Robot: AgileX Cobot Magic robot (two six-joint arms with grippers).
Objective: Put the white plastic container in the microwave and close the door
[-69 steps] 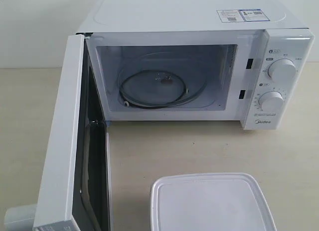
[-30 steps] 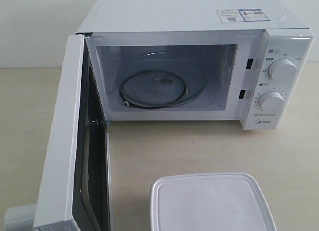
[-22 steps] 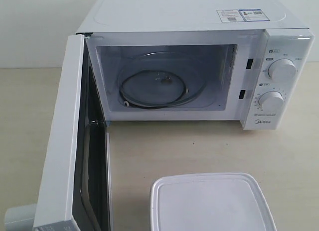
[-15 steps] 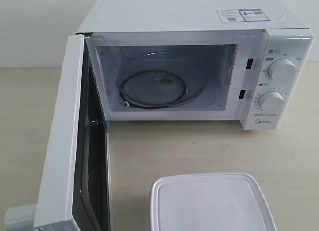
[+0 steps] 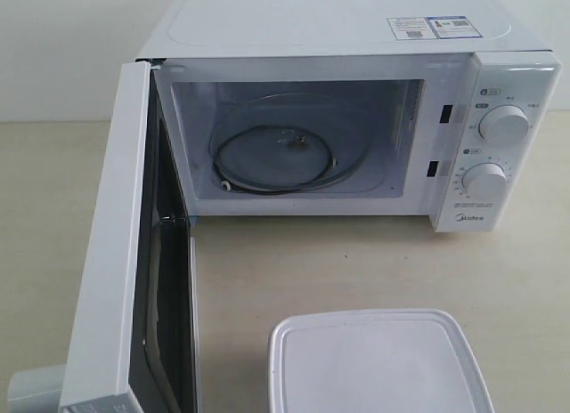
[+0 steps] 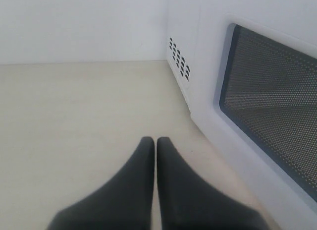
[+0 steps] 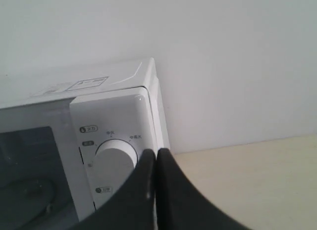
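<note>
The white microwave [image 5: 338, 26] stands at the back of the table with its door [image 5: 111, 253] swung wide open toward the front left. Its cavity holds only the glass turntable [image 5: 280, 155]. The white plastic container [image 5: 374, 364] sits lidded on the table at the front edge, in front of the cavity. Neither gripper shows in the exterior view. In the left wrist view my left gripper [image 6: 155, 141] is shut and empty above the table, beside the door [image 6: 267, 96]. In the right wrist view my right gripper [image 7: 156, 153] is shut and empty, facing the microwave [image 7: 119, 116] near its upper dial [image 7: 115, 158].
Two round dials [image 5: 503, 125] sit on the microwave's right panel. The door's grey-white handle sticks out at the front left corner. Beige table [image 5: 356, 262] lies between the cavity and the container. A white wall stands behind.
</note>
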